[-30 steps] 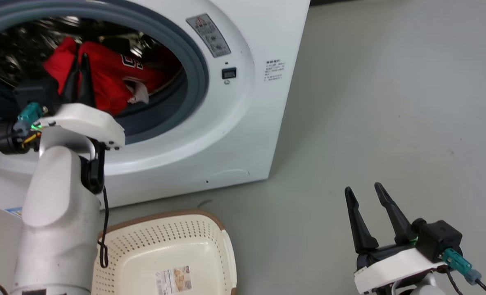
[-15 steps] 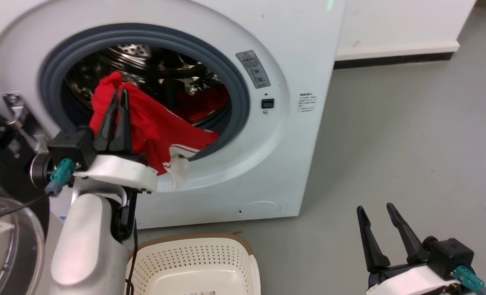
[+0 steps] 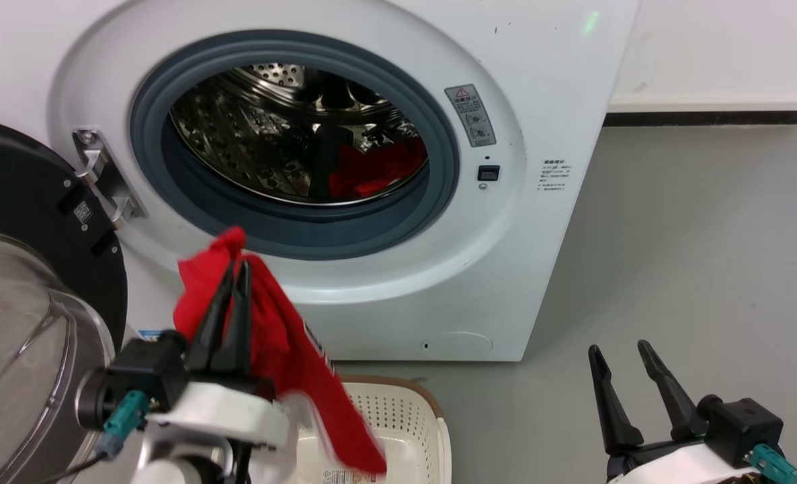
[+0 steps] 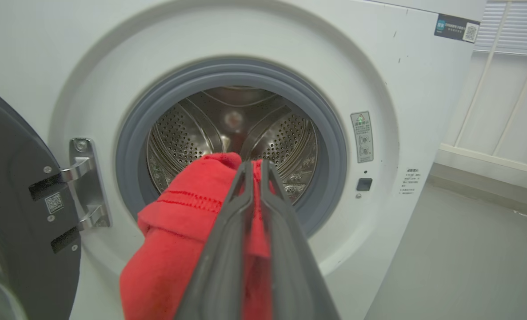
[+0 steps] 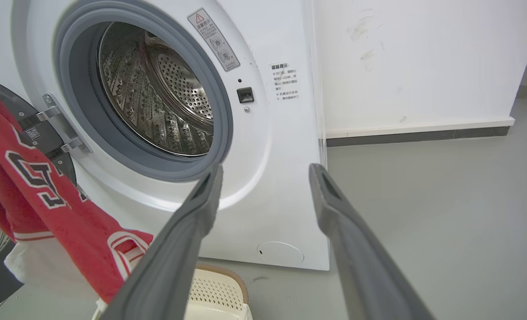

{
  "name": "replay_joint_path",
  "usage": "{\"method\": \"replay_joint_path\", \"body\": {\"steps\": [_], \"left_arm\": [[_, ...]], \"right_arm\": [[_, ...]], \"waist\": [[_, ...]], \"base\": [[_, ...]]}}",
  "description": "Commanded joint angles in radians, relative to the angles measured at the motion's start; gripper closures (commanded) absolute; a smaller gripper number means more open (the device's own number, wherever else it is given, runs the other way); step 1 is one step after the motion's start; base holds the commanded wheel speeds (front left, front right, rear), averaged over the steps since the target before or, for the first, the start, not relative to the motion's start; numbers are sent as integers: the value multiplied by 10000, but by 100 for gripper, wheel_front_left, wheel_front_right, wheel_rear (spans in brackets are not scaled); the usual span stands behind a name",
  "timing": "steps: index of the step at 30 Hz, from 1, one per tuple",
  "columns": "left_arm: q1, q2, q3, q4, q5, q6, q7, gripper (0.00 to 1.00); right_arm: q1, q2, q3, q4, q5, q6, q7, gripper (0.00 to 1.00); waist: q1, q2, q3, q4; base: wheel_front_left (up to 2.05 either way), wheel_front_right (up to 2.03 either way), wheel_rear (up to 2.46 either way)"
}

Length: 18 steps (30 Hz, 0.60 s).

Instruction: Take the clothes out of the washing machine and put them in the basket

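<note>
The white washing machine (image 3: 546, 81) stands with its porthole open and its steel drum (image 3: 250, 141) bare in front. My left gripper (image 3: 234, 269) is shut on the red clothes (image 3: 284, 349), held outside the machine, below the porthole's left side. The cloth hangs down to the right over the cream basket (image 3: 425, 410). In the left wrist view the left gripper (image 4: 255, 163) pinches a fold of the clothes (image 4: 174, 231). A red patch (image 3: 371, 171) shows deep in the drum; I cannot tell whether it is cloth or a reflection. My right gripper (image 3: 619, 349) stands open at the lower right, holding nothing.
The black-rimmed glass door (image 3: 29, 235) hangs open at the left, close to my left arm. Grey floor (image 3: 674, 269) lies open to the right of the machine. A white wall with a dark skirting (image 3: 701, 117) runs behind.
The camera has pulled back and tilted up. My left gripper has drawn the red clothes out of the drum to above the basket. The right gripper has stayed open.
</note>
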Motion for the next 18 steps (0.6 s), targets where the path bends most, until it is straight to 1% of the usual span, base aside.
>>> {"method": "replay_joint_path", "body": {"steps": [1, 4, 8, 10, 11, 12, 13, 18], "left_arm": [[336, -27, -14, -31, -90, 123, 105, 100], [909, -139, -66, 334, -249, 321, 85, 100], [1139, -245, -182, 1573, -487, 580, -332, 100], [911, -285, -176, 2376, -666, 678, -710, 100], [911, -285, -176, 2376, -666, 678, -710, 100], [579, -326, -196, 3276, -838, 716, -1103, 100], [579, -326, -196, 3276, -838, 716, -1103, 100], [-837, -370, -203, 5652, -1216, 747, -1690, 100]], "right_arm": [[-31, 5, 56, -102, -68, -3, 20, 0], [-246, 3, 117, -198, -80, -3, 22, 0], [-567, 5, 165, -252, -131, -3, 4, 0], [-783, 5, 213, -297, -175, -3, -5, 0], [-783, 5, 213, -297, -175, -3, -5, 0], [-1003, 5, 248, -315, -193, -3, -14, 0], [-1003, 5, 248, -315, -193, -3, -14, 0], [-1615, 5, 304, -372, -248, -3, -58, 0]], "waist": [[1, 0, 213, 62], [1, 0, 633, 107], [1, 0, 1434, 132], [1, 0, 1916, 101], [1, 0, 1916, 101], [1, 0, 2378, 53], [1, 0, 2378, 53], [1, 0, 3662, -161]], "base": [[0, 0, 0], [0, 0, 0], [0, 0, 0], [0, 0, 0], [0, 0, 0], [0, 0, 0], [0, 0, 0], [0, 0, 0]]}}
